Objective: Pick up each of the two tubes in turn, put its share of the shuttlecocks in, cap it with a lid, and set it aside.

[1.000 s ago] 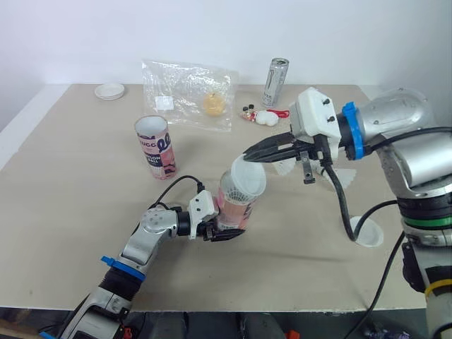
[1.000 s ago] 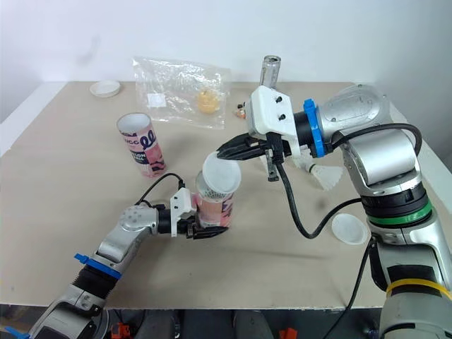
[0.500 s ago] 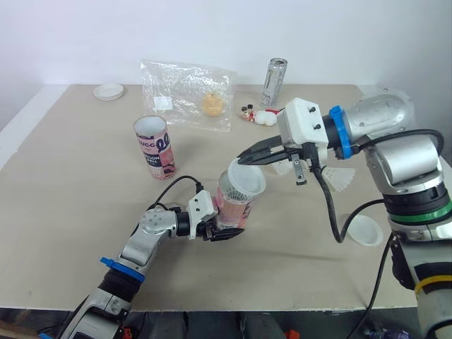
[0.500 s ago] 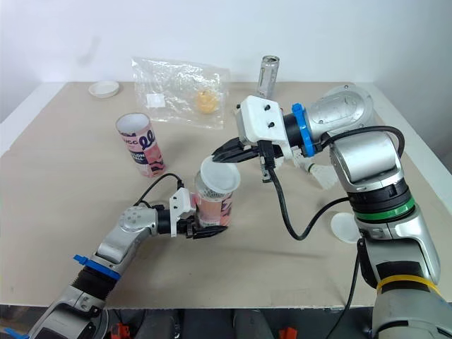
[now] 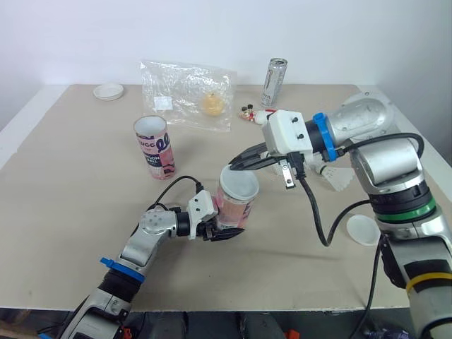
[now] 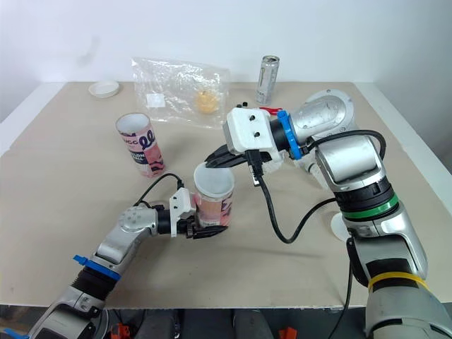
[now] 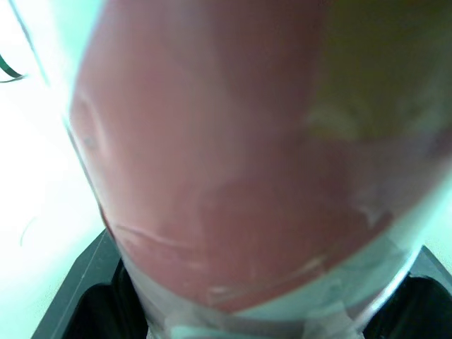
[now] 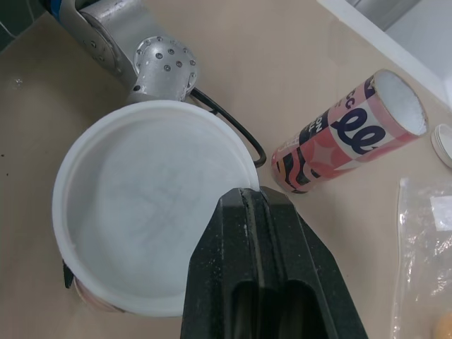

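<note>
– Tools first: what does each one hold?
– The left tool (image 5: 224,229) is clamped on the foot of the pink tube (image 5: 233,207), upright near the middle of the counter's (image 5: 70,191) front edge. The right tool (image 5: 235,165) pinches the far rim of the white lid (image 5: 239,183), which lies over the tube's mouth.
– Room around them?
– Bare counter to the front left. The second tube (image 5: 155,147) stands open, well apart toward the left edge. A spare lid (image 5: 364,229) and a shuttlecock (image 5: 337,180) lie near the right edge; the bag (image 5: 187,93) and can (image 5: 274,82) sit by the far edge.
– Changed since a second ago?
– The lid was tilted above the mouth; it has come down nearly level onto it.
</note>
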Controlling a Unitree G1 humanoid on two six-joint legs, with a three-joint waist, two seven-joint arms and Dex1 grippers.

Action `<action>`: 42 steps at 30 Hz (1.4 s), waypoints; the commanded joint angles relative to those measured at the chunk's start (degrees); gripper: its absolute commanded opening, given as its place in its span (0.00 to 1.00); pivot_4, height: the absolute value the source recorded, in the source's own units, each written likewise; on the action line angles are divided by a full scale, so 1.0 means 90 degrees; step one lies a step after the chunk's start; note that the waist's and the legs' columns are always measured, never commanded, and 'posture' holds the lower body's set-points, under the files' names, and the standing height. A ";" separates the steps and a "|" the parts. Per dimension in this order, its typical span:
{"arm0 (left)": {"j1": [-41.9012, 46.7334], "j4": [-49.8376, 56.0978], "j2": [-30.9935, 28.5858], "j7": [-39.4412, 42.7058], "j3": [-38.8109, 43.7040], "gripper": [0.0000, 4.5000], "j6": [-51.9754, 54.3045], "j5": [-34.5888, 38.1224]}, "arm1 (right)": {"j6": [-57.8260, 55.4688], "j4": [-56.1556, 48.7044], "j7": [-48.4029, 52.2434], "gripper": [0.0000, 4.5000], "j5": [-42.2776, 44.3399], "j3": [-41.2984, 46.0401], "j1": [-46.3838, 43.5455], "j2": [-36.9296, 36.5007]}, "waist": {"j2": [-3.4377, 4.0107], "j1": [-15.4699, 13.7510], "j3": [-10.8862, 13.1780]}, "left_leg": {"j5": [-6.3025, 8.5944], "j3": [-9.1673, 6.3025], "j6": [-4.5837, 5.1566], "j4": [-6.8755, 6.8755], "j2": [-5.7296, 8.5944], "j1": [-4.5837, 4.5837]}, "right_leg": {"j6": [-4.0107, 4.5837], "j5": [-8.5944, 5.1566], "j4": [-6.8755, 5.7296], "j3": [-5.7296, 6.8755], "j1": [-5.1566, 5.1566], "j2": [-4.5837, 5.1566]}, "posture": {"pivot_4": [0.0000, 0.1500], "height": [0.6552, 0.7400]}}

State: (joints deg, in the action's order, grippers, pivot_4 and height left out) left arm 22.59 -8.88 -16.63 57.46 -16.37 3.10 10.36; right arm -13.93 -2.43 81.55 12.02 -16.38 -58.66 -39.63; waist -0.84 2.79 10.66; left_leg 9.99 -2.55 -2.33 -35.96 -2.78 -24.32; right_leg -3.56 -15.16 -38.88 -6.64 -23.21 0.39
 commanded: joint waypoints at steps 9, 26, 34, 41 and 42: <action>-0.0135 -0.0205 -0.0134 -0.0236 0.0087 0.69 0.0261 -0.0125 | 0.0515 0.0298 0.0341 0.00 -0.0323 -0.0103 -0.0455 -0.0075 | 0.0000 0.0002 0.0000 | 0.0000 0.0000 0.0000 0.0001 0.0000 0.0000 | 0.0001 0.0000 0.0000 0.0000 -0.0001 0.0000 | 1.00 1.00; -0.0139 -0.0185 -0.0126 -0.0306 0.0129 0.69 0.0369 -0.0096 | 0.0754 0.0355 0.0607 0.00 -0.0540 -0.0271 -0.0470 0.0013 | 0.0000 0.0003 0.0000 | 0.0000 0.0000 -0.0001 0.0001 0.0000 0.0000 | 0.0002 0.0000 0.0000 0.0000 -0.0002 0.0000 | 1.00 1.00; -0.0135 -0.0184 -0.0114 -0.0331 0.0142 0.69 0.0418 -0.0073 | 0.0642 0.0363 0.0672 0.44 -0.0512 -0.0288 -0.0465 0.0014 | 0.0000 0.0003 0.0000 | 0.0000 0.0000 -0.0001 0.0004 0.0000 0.0000 | 0.0003 -0.0001 0.0000 0.0000 -0.0003 0.0000 | 1.00 1.00; -0.0127 -0.0200 -0.0118 -0.0316 0.0149 0.69 0.0429 -0.0059 | 0.0110 0.0460 0.0382 0.63 -0.0154 0.0139 -0.0603 0.0019 | -0.0002 0.0006 -0.0001 | -0.0001 0.0000 -0.0001 0.0005 -0.0001 0.0004 | 0.0007 0.0001 0.0000 0.0000 -0.0004 0.0000 | 1.00 1.00; -0.0125 -0.0201 -0.0119 -0.0314 0.0148 0.69 0.0428 -0.0059 | -0.0106 0.0504 0.0338 0.63 -0.0025 0.0267 -0.0664 0.0001 | -0.0002 0.0005 0.0000 | -0.0001 0.0000 -0.0002 0.0007 0.0000 0.0003 | 0.0007 0.0001 0.0000 0.0000 -0.0005 0.0000 | 1.00 1.00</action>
State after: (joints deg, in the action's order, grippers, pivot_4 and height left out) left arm 22.39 -8.35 -16.62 56.51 -15.97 5.22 11.17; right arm -11.98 2.00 85.48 9.34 -17.91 -62.42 -39.13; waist -0.86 2.84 10.66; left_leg 9.98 -2.55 -2.35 -35.88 -2.78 -24.29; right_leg -3.49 -15.14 -38.88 -6.64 -23.26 0.39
